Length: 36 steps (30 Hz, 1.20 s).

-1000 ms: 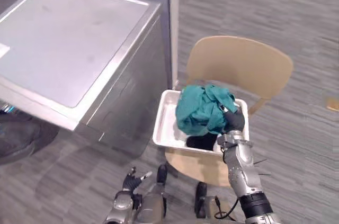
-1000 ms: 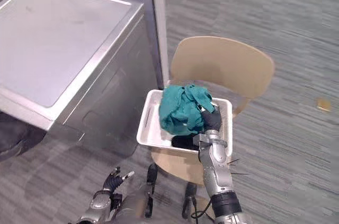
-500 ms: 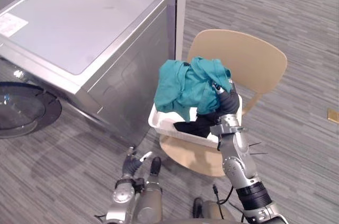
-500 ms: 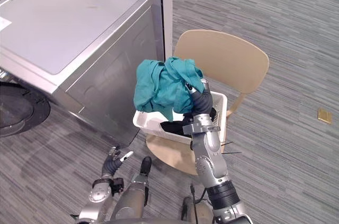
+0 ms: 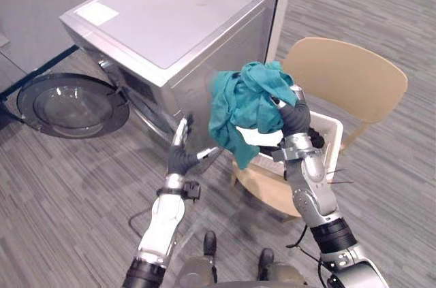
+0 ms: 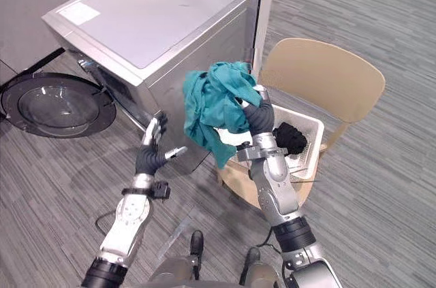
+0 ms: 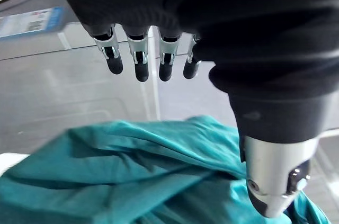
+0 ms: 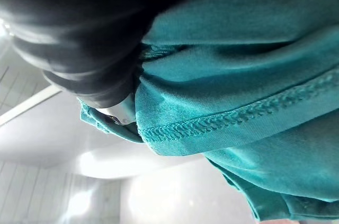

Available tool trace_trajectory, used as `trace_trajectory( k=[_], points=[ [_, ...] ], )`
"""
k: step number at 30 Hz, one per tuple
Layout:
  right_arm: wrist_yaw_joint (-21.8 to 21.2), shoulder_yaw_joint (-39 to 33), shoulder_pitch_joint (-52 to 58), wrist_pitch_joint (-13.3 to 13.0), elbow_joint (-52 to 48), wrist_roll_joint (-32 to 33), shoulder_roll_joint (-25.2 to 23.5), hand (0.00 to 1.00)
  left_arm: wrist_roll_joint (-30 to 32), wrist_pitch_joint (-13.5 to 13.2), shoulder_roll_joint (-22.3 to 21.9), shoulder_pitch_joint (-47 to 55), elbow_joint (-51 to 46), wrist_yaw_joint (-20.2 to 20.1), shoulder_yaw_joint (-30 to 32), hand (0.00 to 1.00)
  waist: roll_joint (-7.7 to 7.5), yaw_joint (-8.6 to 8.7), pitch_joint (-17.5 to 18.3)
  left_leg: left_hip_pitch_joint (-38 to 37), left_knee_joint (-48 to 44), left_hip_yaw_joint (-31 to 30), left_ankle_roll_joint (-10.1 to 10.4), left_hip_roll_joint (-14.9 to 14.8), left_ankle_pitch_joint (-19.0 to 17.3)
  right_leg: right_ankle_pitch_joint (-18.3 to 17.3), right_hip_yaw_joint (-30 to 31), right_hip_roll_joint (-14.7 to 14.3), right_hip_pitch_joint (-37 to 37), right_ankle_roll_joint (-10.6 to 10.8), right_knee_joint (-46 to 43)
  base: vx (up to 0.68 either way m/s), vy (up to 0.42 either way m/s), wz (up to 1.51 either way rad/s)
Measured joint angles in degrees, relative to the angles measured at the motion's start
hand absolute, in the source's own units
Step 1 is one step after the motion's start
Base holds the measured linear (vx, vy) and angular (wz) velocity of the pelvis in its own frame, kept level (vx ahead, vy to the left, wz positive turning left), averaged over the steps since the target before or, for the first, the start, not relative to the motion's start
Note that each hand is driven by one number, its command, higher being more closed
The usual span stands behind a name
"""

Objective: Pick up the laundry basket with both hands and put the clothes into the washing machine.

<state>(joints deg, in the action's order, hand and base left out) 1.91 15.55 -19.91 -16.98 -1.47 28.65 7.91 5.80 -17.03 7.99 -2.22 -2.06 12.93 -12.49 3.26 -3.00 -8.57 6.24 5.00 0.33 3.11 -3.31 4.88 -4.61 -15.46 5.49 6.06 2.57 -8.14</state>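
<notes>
Teal garment (image 5: 245,105) clutched in right hand (image 5: 295,118) over white basket (image 6: 310,148).

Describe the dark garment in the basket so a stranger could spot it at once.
Beside the silver washing machine stands a tan chair with a white laundry basket on its seat. The dark garment is the black bundle lying inside that basket; the teal cloth, by contrast, is held up clear of the basket in the right hand.

Both eye views look steeply down (wrist views sit close against the teal cloth (image 7: 132,181)).
</notes>
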Motion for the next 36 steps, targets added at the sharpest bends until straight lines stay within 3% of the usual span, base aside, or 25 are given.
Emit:
trace_trajectory(
  k=[2,7,8,15,16,22,27,36],
  points=[
    [-1.2,3.5,-1.8,0.3,0.0,0.2,-1.0,1.0,3.2,0.4,0.9,-2.7,-0.1,1.0,-2.0,0.0,-0.11,-0.05,0.2,-0.4,0.4,0.2,-0.4,0.9,1.1,1.4,0.1,0.6,-1.0,1.3,1.7,-0.03,0.106,0.01],
    [-3.5,10.8,-3.2,1.8,0.0,3.2,-1.9,1.0,6.9,1.8,1.7,-7.0,5.1,2.3,-6.5,0.0,-0.29,-0.09,3.2,-1.1,0.4,1.0,-1.0,1.8,1.4,3.3,1.5,0.7,-3.0,2.1,5.2,0.05,0.047,-0.04],
    [-3.5,11.4,-3.2,2.0,0.0,3.8,-1.8,1.0,7.5,2.1,1.9,-7.9,6.0,2.5,-7.0,1.0,-0.32,-0.1,3.4,-1.1,0.4,1.0,-1.0,1.8,1.5,3.5,1.5,0.7,-3.2,2.1,5.6,0.0,0.0,0.0],
    [-6.7,21.6,-2.6,2.1,0.9,12.7,-0.5,1.0,10.5,5.4,3.8,-11.7,12.2,4.7,-10.1,1.0,-0.49,0.68,4.7,-2.3,0.4,0.5,-0.7,0.3,1.6,5.0,1.7,-1.0,-5.6,0.8,8.5,-0.01,-0.023,-0.03],
    [-7.2,21.6,-2.1,2.1,0.9,13.1,-0.5,0.0,10.5,5.5,3.8,-11.7,12.5,4.7,-10.2,1.0,-0.52,0.67,4.7,-2.4,0.4,0.1,-0.7,0.2,1.6,5.0,1.4,-1.2,-5.9,0.8,8.6,-0.01,-0.028,0.14],
    [-9.6,22.2,0.4,1.7,1.2,13.9,0.2,0.0,9.5,5.5,4.0,-11.5,13.8,4.6,-10.5,1.0,-0.56,0.52,4.8,-2.3,0.4,-0.7,0.0,-0.6,1.7,5.2,1.0,-2.1,-6.2,0.4,9.1,-0.03,-0.022,0.04],
    [-10.4,20.2,6.7,1.9,1.4,9.6,0.7,0.0,7.4,5.4,2.7,-6.1,13.9,3.4,-9.4,1.0,-1.25,0.59,5.3,-2.3,0.4,-1.0,0.2,-0.8,1.6,5.3,0.8,-2.4,-6.5,0.3,9.5,0.0,-0.004,0.01],
    [-6.4,9.3,18.0,2.6,10.5,-15.8,6.2,0.0,-4.0,2.7,0.7,6.8,21.4,0.9,1.2,1.0,-1.61,0.06,5.0,-0.4,-1.2,-2.0,0.7,-0.7,1.2,3.7,0.0,-2.3,-4.9,0.5,7.2,-0.01,-0.004,0.05]
  ],
)
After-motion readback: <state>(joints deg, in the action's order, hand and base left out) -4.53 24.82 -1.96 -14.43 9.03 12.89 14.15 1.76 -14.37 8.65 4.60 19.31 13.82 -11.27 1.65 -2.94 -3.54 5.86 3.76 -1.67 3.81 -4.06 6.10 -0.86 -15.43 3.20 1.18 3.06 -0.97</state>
